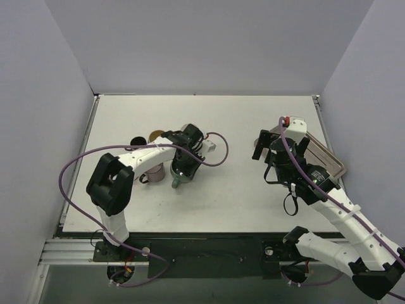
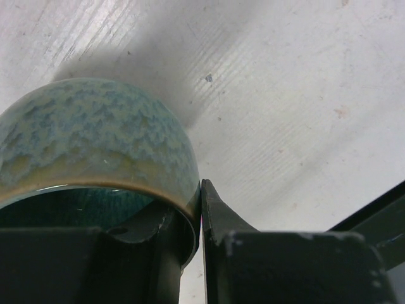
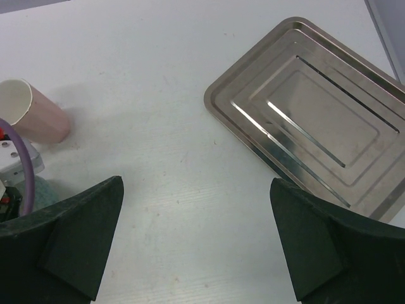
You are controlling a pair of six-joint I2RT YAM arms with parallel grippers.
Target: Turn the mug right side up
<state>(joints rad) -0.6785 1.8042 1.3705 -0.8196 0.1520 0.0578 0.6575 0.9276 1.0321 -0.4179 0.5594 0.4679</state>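
The mug [image 2: 95, 133] has a speckled blue-green glaze and a dark teal inside. In the top view the mug [image 1: 178, 178] is at the table's left middle, right under my left gripper [image 1: 182, 168]. My left gripper [image 2: 200, 212] is shut on the mug's rim, with one finger inside the mug and the other against its outer wall. The mug's opening faces the wrist camera. I cannot tell whether the mug touches the table. My right gripper [image 1: 281, 140] is open and empty above bare table [image 3: 196, 240], left of the tray.
A pink cup [image 1: 154, 170] stands just left of the mug and also shows in the right wrist view [image 3: 41, 120]. A small black item and a small brown one [image 1: 155, 135] lie behind it. A metal tray [image 1: 326, 158] lies at the right edge and shows in the right wrist view [image 3: 316, 120].
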